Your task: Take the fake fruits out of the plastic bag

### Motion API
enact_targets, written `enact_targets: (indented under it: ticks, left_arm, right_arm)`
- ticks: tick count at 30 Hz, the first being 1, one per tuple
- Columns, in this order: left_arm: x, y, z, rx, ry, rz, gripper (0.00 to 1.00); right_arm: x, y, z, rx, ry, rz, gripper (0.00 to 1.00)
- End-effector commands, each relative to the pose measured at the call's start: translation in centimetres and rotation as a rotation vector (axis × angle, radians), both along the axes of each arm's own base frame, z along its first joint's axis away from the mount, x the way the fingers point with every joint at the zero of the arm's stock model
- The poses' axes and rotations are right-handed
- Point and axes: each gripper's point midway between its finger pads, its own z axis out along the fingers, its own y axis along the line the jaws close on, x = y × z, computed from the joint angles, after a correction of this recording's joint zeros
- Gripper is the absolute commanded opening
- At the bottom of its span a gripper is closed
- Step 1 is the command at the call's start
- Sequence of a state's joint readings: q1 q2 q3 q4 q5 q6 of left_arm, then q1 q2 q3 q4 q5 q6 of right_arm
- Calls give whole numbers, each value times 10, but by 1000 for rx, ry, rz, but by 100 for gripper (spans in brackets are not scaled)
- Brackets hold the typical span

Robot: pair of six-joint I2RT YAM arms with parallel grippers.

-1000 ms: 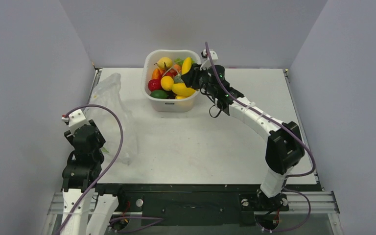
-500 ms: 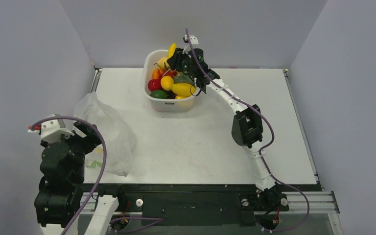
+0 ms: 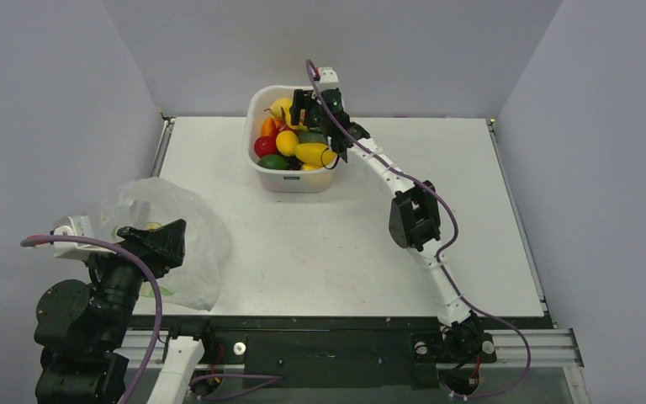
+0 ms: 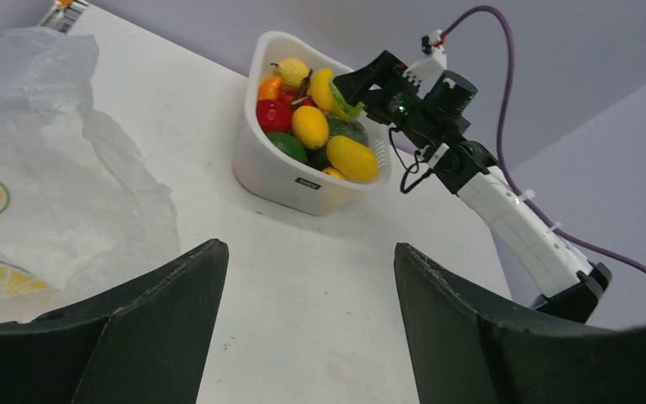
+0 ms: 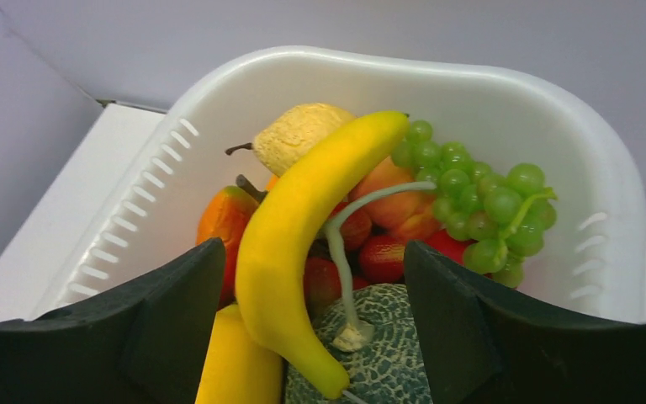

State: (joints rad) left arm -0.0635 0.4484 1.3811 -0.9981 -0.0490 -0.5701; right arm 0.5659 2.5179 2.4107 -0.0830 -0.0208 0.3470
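The plastic bag [image 3: 187, 252] lies crumpled at the near left, with lemon-slice prints; I see no fruit inside it. It also shows in the left wrist view [image 4: 42, 177]. My left gripper [image 3: 166, 237] is open and empty [image 4: 307, 247], above the bag. The fake fruits sit in the white tub [image 3: 256, 164]. My right gripper [image 3: 301, 105] hovers over the tub, open [image 5: 313, 245]. A yellow banana [image 5: 299, 227] lies loose between its jaws on a netted melon [image 5: 387, 362]. A green grape bunch [image 5: 471, 198] lies at the back right.
The tub also holds a red fruit [image 3: 264, 146], a yellow lemon [image 3: 287, 142], an oval yellow fruit [image 3: 314, 153], a green one [image 3: 273, 162] and strawberries [image 5: 383, 257]. Grey walls close in the table on three sides.
My right gripper carried the banana left over the tub and let it go onto the fruits. My left arm rose and turned and the bag shifted with it.
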Motion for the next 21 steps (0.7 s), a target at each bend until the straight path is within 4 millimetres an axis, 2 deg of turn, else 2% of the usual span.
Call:
enact_targets:
  ticks: [1, 4, 7, 8, 11, 14, 16, 17, 18, 19, 20, 21]
  left_arm:
    - [3, -28, 25, -53, -63, -146, 70]
    - [6, -32, 27, -61, -65, -167, 70]
    - [7, -35, 26, -64, -60, -184, 70]
    - [7, -37, 26, -68, -57, -196, 70]
    - [9, -43, 24, -76, -41, -226, 70]
    - [10, -48, 19, -89, -20, -255, 70]
    - [10, -51, 18, -94, -16, -271, 70]
    - [9, -52, 18, -95, -16, -277, 70]
    - [7, -52, 19, -95, -19, -280, 70]
    - [6, -52, 19, -93, -23, -277, 70]
    - [4, -51, 20, -90, -29, -274, 70]
    - [4, -49, 20, -87, -32, -261, 70]
  right_arm:
    - [-12, -13, 48, -91, -89, -61, 74]
    - [-23, -19, 63, -130, -93, -81, 76]
    - [-42, -32, 90, -130, -94, -115, 77]
    - [-47, -36, 93, -127, -84, -128, 77]
    - [-73, -58, 111, -109, -60, -191, 77]
    - [-98, -79, 120, -64, -37, -231, 77]
    - [-119, -94, 121, -31, -24, -249, 77]
    - [-135, -103, 115, -16, -2, -250, 77]
    - [-144, -109, 95, -33, 38, -252, 77]
    - [-157, -118, 111, 9, 31, -258, 77]
    - [-167, -124, 90, -21, 79, -259, 77]
    - [-181, -130, 103, 12, 76, -251, 76]
